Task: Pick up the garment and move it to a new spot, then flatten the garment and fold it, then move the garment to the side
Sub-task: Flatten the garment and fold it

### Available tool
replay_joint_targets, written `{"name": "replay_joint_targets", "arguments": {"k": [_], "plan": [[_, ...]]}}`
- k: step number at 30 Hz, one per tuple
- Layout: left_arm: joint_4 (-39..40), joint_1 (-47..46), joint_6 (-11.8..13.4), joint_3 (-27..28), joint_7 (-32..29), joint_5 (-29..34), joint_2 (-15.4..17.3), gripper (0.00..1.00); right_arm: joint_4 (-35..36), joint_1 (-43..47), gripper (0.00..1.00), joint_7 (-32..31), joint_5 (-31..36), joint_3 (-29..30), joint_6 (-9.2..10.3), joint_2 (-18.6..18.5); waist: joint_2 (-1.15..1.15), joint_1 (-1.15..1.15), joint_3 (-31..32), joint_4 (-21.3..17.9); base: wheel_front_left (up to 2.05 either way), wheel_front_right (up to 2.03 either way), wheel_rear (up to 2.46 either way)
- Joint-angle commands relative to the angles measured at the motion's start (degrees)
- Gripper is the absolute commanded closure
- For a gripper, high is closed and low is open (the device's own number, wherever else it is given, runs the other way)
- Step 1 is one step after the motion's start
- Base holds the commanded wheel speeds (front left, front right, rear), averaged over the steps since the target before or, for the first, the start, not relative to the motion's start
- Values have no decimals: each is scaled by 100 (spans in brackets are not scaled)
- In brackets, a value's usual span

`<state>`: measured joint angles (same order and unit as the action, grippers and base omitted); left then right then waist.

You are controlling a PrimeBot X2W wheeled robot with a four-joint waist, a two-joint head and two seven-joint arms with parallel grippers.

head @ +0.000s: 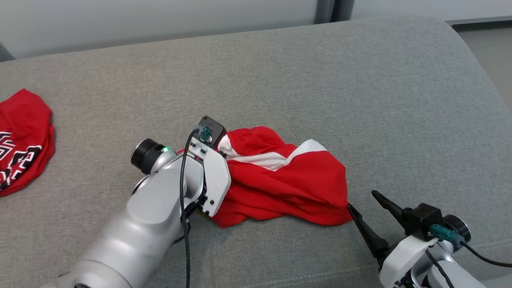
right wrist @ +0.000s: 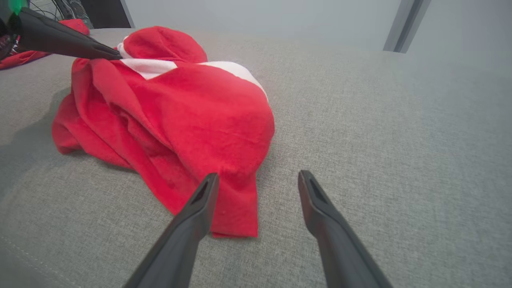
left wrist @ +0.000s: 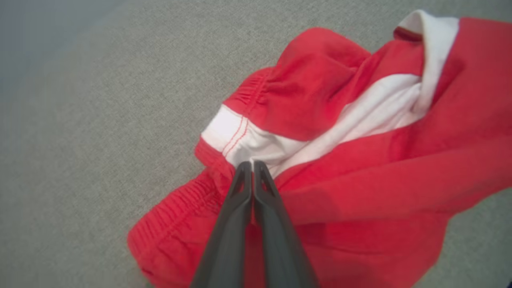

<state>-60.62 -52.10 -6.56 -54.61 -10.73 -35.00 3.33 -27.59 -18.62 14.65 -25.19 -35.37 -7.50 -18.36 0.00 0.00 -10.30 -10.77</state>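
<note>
Garment [head: 288, 184] bunched, folds hidden; left end effector [left wrist: 253, 163] pinching it.

1. An indoor test room furnished like a living space is suggested; the exact kind cannot be told.
2. A broad grey upholstered cushion [head: 280, 80] with a stitched seam [head: 320, 275] is seen.
3. A bare pale wall [head: 160, 20] and a grey post [head: 332, 10] are seen along the top.
4. Loose cables [right wrist: 48, 6] are glimpsed at the upper left of the right wrist view.
</note>
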Motion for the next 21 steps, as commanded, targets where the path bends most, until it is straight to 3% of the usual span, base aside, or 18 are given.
{"name": "replay_joint_targets", "arguments": {"k": [1,6,11,12,13,18,21], "plan": [[339,170,65,123,158,-102,259,100,107,187,0,35,-8,45,1,-117,0,0,129,270,0,0,0],[1123,865,226,97,42,-234,453,100,114,325,0,35,36,111,1,-131,0,0,133,536,0,0,0],[2711,1609,813,113,-225,-279,926,100,153,291,0,35,82,122,1,-109,0,0,60,661,0,0,0],[3106,1721,989,146,-202,-243,1046,59,161,275,0,35,87,127,1,-105,0,0,42,666,0,0,0],[3497,1825,1161,176,-188,-198,1174,0,171,264,0,35,93,129,1,-100,0,0,29,665,0,0,0],[5166,2122,1882,343,-303,70,1815,0,173,267,0,35,93,151,1,-93,0,0,-22,643,0,0,0],[5737,2100,2168,450,-400,238,2094,0,162,273,0,35,88,148,1,-85,0,0,-43,612,0,0,0]]}}
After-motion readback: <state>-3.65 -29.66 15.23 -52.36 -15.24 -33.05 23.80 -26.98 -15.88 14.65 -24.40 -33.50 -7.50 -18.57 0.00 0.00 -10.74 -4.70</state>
